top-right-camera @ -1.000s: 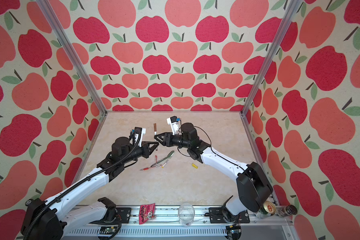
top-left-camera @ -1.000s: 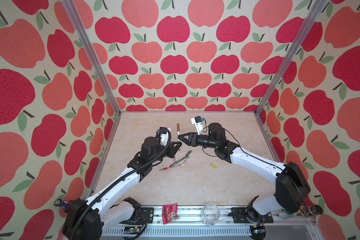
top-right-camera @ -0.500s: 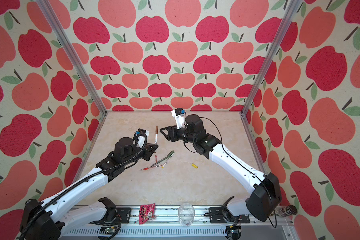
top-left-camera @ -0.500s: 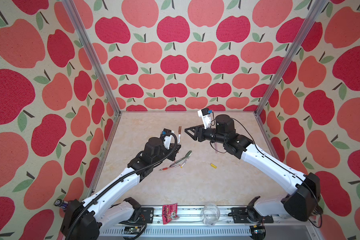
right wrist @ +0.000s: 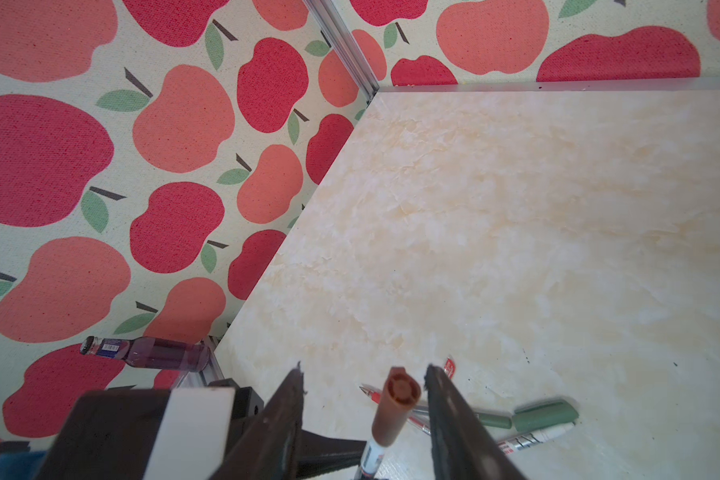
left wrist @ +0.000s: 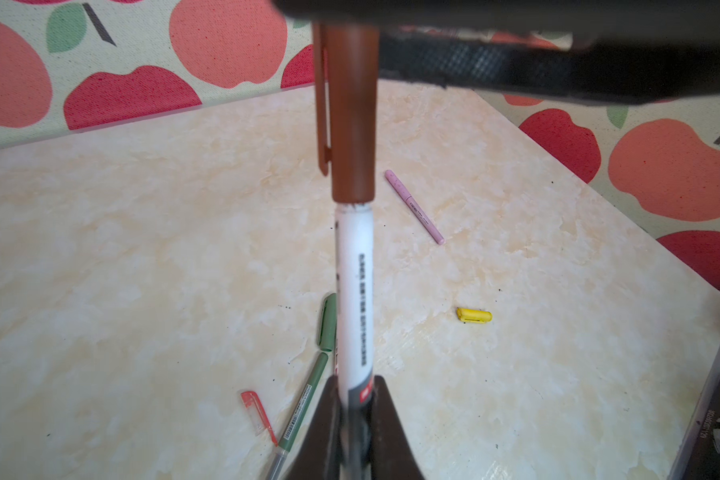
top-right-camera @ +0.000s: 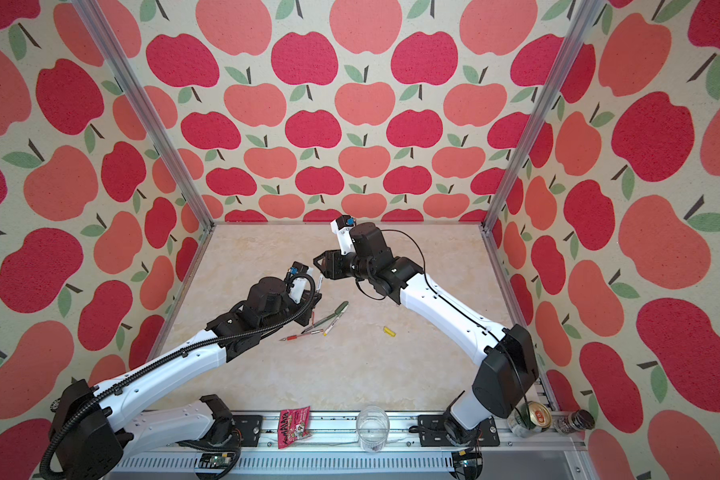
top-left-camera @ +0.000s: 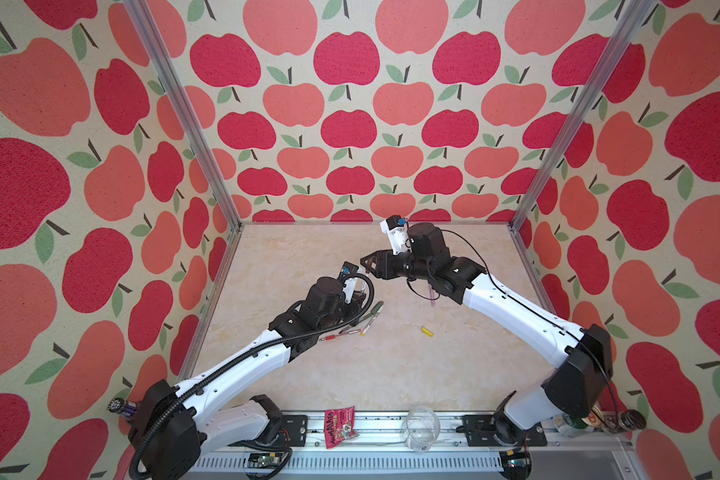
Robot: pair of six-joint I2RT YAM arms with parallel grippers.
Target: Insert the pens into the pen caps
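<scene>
Right, my left gripper [left wrist: 356, 386] is clamped on the white pen [left wrist: 354, 291], which has the brown cap [left wrist: 350, 116] on its far end. My right gripper [right wrist: 363, 368] is open, with that cap between its jaws. Below the left gripper a green pen [left wrist: 304, 399] lies on the worktop [left wrist: 142, 249]. Further out is a yellow cap [left wrist: 474, 314], then a pink pen [left wrist: 414, 206].

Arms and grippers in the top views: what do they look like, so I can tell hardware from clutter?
Both arms have white shell links, left arm and right arm, with black joint housings. A ribbed black conduit runs along the left; a thin black cable loops off the right. The left gripper and right gripper have black, tapering fingers.
</scene>
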